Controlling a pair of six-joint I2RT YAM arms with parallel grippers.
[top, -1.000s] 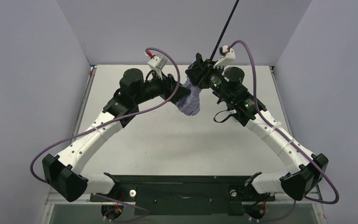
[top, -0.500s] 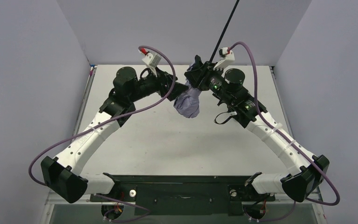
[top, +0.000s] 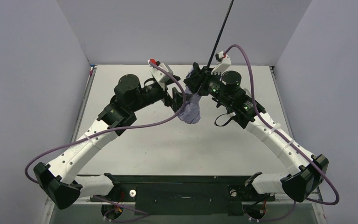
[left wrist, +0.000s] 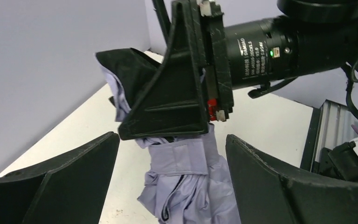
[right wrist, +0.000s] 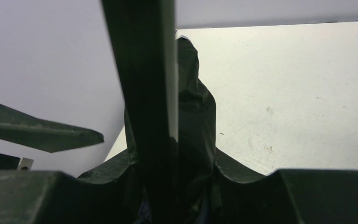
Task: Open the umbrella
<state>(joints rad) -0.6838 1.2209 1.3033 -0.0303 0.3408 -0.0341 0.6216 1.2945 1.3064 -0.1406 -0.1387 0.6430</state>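
Left gripper (left wrist: 172,138) has swung in low, jaws apart around the pale lavender folding umbrella (top: 189,109) hanging above the counter (top: 168,140), right gripper (top: 198,77) stays clamped on its thin black shaft (top: 220,30), so the opening pull looks close.

The umbrella (left wrist: 186,186) is soft lavender cloth, matt and creased, with a stitched band and a matt black lining. Its thin black shaft (top: 219,32) looks like metal, with little shine. The left gripper (left wrist: 172,136) and right gripper (top: 196,74) are matt black plastic, finely ridged. The table (top: 168,140) is white, matt and faintly scuffed. The arms (top: 81,144) have smooth white plastic shells, and the cables (top: 235,45) have smooth purple sheathing.
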